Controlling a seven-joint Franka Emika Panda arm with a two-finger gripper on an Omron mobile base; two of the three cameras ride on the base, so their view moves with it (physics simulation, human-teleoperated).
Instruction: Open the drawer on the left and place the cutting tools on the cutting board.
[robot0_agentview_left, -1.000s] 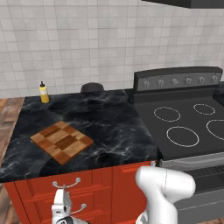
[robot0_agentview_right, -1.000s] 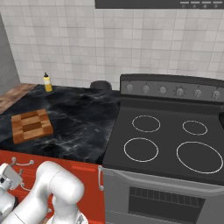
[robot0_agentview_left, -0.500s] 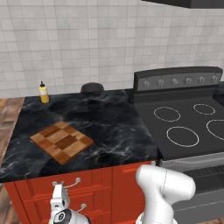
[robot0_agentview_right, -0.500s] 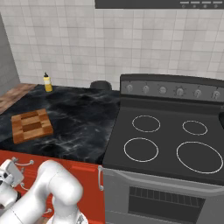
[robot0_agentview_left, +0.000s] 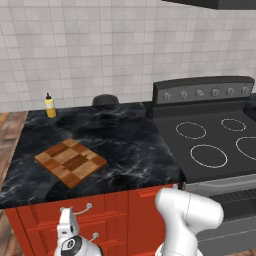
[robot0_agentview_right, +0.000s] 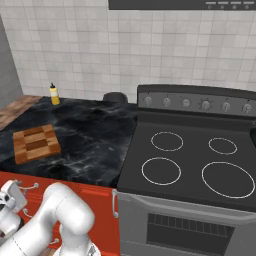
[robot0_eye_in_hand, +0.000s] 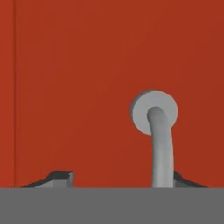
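- We see the stove (robot0_agentview_left: 210, 145) to the right of the black marble desk (robot0_agentview_left: 125, 140).
- The drawer (robot0_agentview_left: 107, 206) sits shut just under the desk's front edge, topmost of the red fronts at its left.
- The cutting board (robot0_agentview_left: 71, 161) lies flat near the desk's front left corner.
- Our end effector (robot0_eye_in_hand: 116, 178) is right at the drawer's silver handle (robot0_eye_in_hand: 158, 144), one finger touching the bar; we cannot tell whether it is pinched.
- A yellow bottle (robot0_agentview_left: 49, 106) stands at the back left corner.
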